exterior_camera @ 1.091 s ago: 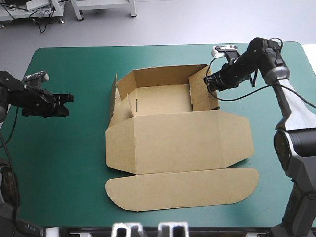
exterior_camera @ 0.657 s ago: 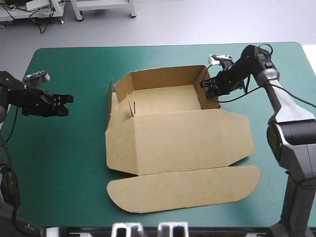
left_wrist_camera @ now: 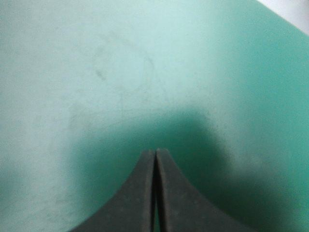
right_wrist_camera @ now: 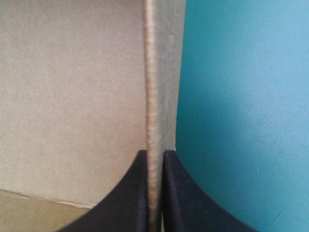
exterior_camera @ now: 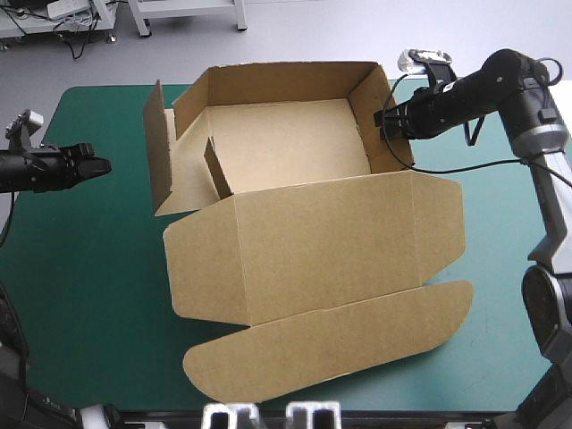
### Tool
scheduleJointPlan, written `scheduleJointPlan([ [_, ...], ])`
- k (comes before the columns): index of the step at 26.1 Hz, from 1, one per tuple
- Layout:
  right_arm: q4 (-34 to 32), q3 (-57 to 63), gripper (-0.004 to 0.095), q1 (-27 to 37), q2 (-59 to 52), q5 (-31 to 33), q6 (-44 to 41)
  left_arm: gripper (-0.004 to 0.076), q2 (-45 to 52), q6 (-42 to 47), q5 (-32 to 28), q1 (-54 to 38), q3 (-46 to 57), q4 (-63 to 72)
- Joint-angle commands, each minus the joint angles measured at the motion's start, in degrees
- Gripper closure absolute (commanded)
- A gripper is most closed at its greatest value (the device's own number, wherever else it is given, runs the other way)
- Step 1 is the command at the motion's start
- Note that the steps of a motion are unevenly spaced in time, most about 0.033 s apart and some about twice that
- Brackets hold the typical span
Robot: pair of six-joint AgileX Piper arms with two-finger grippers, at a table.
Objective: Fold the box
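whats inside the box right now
Only its bare brown floor shows inside the box, plus a loose flap standing near the left wall. The floor corner behind that flap is hidden.

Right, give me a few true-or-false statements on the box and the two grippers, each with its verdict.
1. The right gripper is shut on the right wall of the box. True.
2. The left gripper grips the box's left flap. False: it is shut on nothing, apart from the box, over the teal-green cover.
3. The lid lies open, spread toward the table's near edge. True.
4. A tool lies inside the box. False: only bare brown board shows there.
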State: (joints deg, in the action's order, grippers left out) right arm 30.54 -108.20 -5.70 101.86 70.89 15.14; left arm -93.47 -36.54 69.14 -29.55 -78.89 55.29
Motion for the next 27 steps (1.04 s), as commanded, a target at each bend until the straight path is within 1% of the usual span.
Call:
scheduleJointPlan([
  [1, 4.06, -1.68, 0.0926, 0.66, -5.76, 0.65, -1.13, 0.0730, 2.11, -2.46, 4.97, 0.60, -1.14, 9.83],
  [6, 6.26, -1.68, 0.0927, 0.66, -7.60, 0.65, -1.38, 0.0730, 3.25, -3.49, 4.97, 2.35, -1.14, 20.08],
  [9, 6.42, -1.68, 0.0926, 0.66, -7.71, 0.65, -1.38, 0.0730, 4.36, -3.38, 4.97, 4.81, -1.14, 20.27],
  [11, 5.23, -1.68, 0.0921, -0.02, -7.71, 0.55, -1.38, 0.0730, 5.46, -3.38, 4.97, 6.73, -1.14, 20.50],
  [17, -1.56, -1.68, 0.0920, -3.87, -7.71, -0.98, -2.31, 0.0731, 7.89, -3.38, 4.97, 10.65, -1.14, 20.78],
  [21, -0.88, -1.68, 0.0921, -3.93, -7.71, -2.99, -2.59, 0.0731, 9.37, -3.49, 4.97, 12.00, -1.14, 20.65],
  [23, -0.79, -1.68, 0.0921, -3.93, -7.71, -3.73, -2.59, 0.0731, 10.08, -2.01, 4.97, 12.91, -1.14, 20.06],
  [27, -1.00, -1.68, 0.0921, -3.93, -7.71, -7.53, -3.08, 0.0731, 11.76, -0.52, 4.72, 14.45, -1.14, 19.18],
])
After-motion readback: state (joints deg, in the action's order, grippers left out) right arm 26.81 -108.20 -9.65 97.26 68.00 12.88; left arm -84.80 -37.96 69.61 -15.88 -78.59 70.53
